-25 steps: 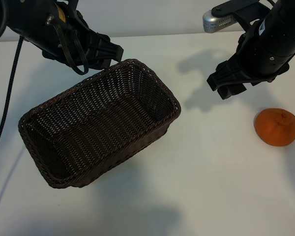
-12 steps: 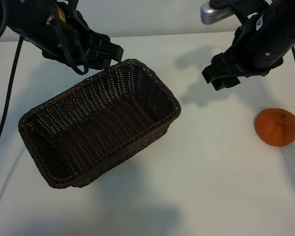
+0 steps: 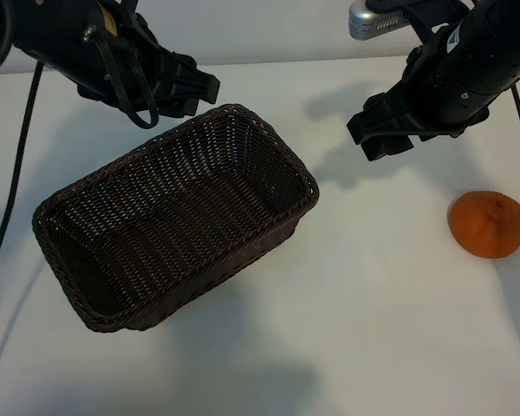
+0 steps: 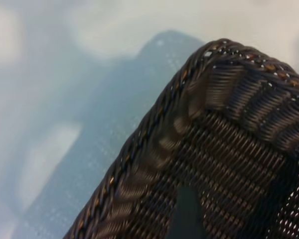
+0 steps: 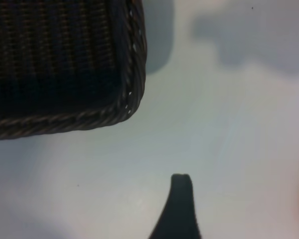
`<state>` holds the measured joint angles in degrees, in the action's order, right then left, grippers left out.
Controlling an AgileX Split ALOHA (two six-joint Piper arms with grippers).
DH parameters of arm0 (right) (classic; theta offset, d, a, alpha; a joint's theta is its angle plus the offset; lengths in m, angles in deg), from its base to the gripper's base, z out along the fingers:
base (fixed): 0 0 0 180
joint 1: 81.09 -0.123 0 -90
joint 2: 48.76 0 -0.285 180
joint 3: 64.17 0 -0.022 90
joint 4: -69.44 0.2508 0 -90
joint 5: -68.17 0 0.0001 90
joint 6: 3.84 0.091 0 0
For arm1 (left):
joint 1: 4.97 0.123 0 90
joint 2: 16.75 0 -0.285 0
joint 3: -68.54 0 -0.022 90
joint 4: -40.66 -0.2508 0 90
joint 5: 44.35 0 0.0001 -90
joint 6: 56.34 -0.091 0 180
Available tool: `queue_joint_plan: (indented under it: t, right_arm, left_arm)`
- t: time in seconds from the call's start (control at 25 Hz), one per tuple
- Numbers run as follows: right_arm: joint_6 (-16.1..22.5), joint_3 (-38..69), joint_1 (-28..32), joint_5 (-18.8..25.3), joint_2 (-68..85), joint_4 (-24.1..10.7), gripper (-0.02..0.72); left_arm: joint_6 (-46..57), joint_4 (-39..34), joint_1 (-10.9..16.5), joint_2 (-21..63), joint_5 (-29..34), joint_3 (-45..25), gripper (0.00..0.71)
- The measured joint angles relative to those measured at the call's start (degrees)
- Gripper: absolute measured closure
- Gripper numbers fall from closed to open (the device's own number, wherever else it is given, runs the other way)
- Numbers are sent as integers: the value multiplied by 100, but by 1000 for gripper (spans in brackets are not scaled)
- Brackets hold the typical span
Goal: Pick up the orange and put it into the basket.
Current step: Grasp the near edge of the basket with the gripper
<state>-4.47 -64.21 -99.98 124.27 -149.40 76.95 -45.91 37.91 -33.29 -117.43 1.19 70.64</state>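
Reach step, nothing held: right gripper [image 3: 383,137] wide, hovering left of orange [image 3: 487,224]; next, swing right, descend. Basket [image 3: 282,165] empty.

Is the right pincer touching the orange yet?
Apart. The exterior view shows bare table between the right pincer and the orange, which sits alone near the table's right edge.

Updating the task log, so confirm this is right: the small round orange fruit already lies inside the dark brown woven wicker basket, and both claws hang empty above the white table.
Not right. The small round orange fruit lies on the white table, well apart from the dark brown woven wicker basket, which holds nothing, as the exterior view shows. The rest stands: the left claw and right claw hang empty above the table.
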Motion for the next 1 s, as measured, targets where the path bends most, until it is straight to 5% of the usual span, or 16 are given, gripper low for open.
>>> queue_joint_plan:
  t: [0.44, 0.72, 1.0]
  right_arm:
    - [-4, 0, 0, 80, 0, 0, 106]
    - [-4, 0, 0, 349, 0, -25, 106]
    - [-4, 0, 0, 469, 0, -53, 106]
  left_arm:
    - [23, 0, 0, 0, -417, 0, 118]
    - [1009, -640, 0, 271, 624, -125, 118]
    - [1891, -903, -11, 1467, 752, -1262, 154]
